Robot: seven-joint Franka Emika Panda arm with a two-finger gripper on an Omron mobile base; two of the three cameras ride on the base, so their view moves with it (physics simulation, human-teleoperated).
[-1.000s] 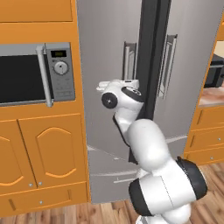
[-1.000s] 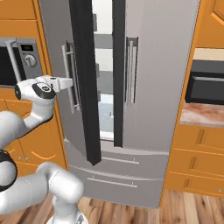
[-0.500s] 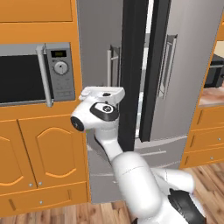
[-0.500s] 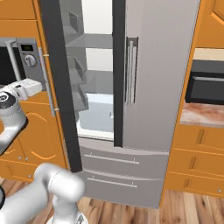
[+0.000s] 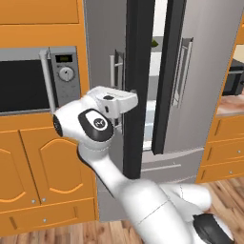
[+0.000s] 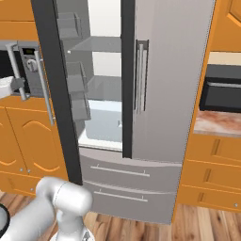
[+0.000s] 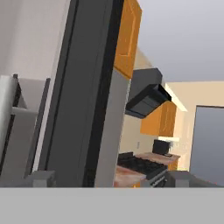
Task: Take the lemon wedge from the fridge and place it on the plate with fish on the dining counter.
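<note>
The tool (image 5: pixel 129 101), spread beside the fridge (image 6: pixel 155 94) door at centre frame, could bump its dark edge when reaching inside; where the lemon wedge lies I cannot tell.

So the fridge (image 6: pixel 155 94) went from barely cracked to properly open: the left door (image 6: pixel 52 89) has swung way out toward the microwave (image 5: pixel 33 81), and now you can see the shelves, door bins and bright inside. The gripper (image 5: pixel 125 101) swung left along with the door handle (image 5: pixel 113 76), and its fingers have spread apart, sitting right at the door's dark edge.
</note>
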